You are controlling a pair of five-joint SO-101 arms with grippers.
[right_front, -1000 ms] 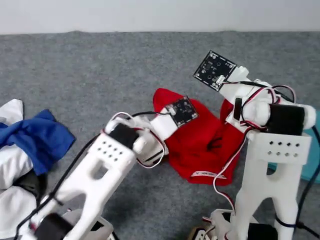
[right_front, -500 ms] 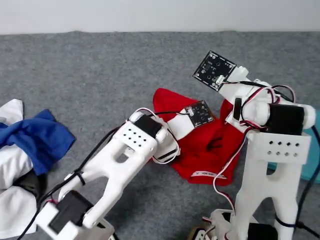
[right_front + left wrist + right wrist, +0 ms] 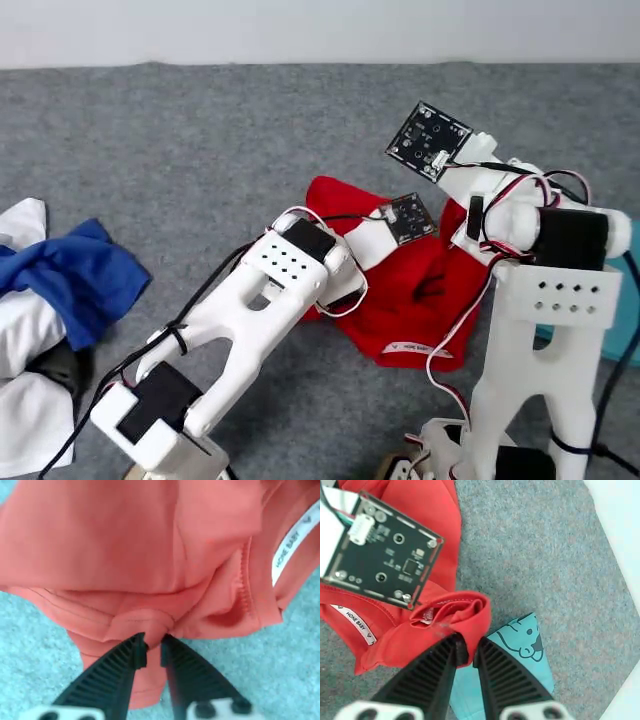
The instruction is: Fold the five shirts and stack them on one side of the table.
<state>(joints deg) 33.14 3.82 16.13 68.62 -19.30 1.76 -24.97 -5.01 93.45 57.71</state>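
Red cloth is pinched from two sides here. The red shirt (image 3: 400, 300) lies crumpled right of centre on the grey tabletop (image 3: 200, 150), and each arm has a bite of it. The left tool (image 3: 150, 649) is closed almost fully, its two black fingers nipping a small bunched fold at the shirt's hem. The right tool (image 3: 466, 652) is likewise nearly closed, gripping a rolled edge of the same shirt on its right side. A teal shirt (image 3: 520, 655) lies just beside that edge.

To my eye the step is spreading the shirt flat before folding. Doing it well would mean drawing the two arms apart evenly and keeping the cloth low over the tabletop, so it opens out rather than twists. The left grip looks thin and could slip.

The left arm's camera board (image 3: 385, 555) hangs close to the right tool, so the arms could knock. The teal shirt may drag along with the red one. At the left edge a blue shirt (image 3: 70, 275) sprawls over white shirts (image 3: 25, 320), well apart from the work.
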